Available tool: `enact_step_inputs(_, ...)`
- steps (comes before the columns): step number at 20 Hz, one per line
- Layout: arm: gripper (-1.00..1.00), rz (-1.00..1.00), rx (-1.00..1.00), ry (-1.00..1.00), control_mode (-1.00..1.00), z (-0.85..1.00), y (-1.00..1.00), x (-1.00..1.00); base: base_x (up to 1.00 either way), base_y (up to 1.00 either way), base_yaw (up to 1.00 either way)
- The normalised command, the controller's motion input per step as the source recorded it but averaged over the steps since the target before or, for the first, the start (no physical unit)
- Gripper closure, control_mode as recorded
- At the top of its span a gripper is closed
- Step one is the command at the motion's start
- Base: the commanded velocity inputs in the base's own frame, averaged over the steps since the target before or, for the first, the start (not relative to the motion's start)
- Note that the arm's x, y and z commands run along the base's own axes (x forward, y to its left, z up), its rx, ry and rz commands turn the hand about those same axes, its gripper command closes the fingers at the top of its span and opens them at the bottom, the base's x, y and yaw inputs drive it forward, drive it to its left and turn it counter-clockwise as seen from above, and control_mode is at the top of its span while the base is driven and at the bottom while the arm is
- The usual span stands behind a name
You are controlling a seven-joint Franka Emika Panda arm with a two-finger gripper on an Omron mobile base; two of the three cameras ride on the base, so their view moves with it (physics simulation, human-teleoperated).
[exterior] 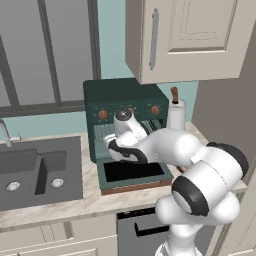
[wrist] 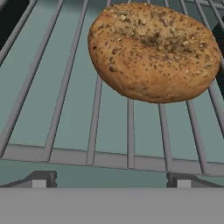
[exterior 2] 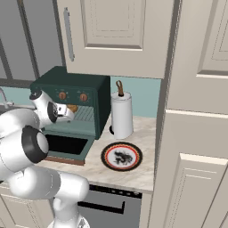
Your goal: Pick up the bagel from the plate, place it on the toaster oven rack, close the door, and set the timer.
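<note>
The golden-brown seeded bagel (wrist: pixel 153 50) lies on the silver wire bars of the toaster oven rack (wrist: pixel 65 87), just ahead of my gripper (wrist: pixel 111 181). My two fingertips (wrist: pixel 41 179) stand wide apart, open, with nothing between them. The hand (exterior: pixel 125 120) reaches into the front of the dark green toaster oven (exterior: pixel 125 95). From the right the bagel (exterior 2: pixel 72 108) peeks out beside the hand at the oven (exterior 2: pixel 67 82) mouth. The door (exterior: pixel 135 172) hangs open and flat, handle toward me. The plate (exterior 2: pixel 103 156) sits bare on the counter right of the oven.
A white paper-towel roll (exterior 2: pixel 121 113) stands right of the oven, behind the plate. A grey sink (exterior: pixel 35 172) lies to the oven's left. Beige wall cabinets (exterior: pixel 185 35) hang above, and a tall beige panel (exterior 2: pixel 196 133) closes off the right side.
</note>
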Motion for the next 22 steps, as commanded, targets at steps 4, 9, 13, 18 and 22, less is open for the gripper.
enact_step_inputs(4,-1.0,0.0,0.0,-0.06,-1.0,0.32,0.0,-0.41,0.0,0.0,0.0)
enact_step_inputs(9,-1.0,0.01,0.0,0.02,-1.0,0.56,0.0,-1.0,0.0,0.0,0.0)
enact_step_inputs(13,-1.0,0.09,0.0,0.1,-1.0,0.47,0.15,-1.0,0.0,0.0,0.0)
enact_step_inputs(18,-1.0,0.12,-0.12,0.14,-1.0,0.1,0.5,-0.78,0.0,0.0,0.0)
enact_step_inputs(22,-1.0,0.1,-0.22,0.14,-1.0,0.0,0.69,-0.45,0.0,0.0,0.0)
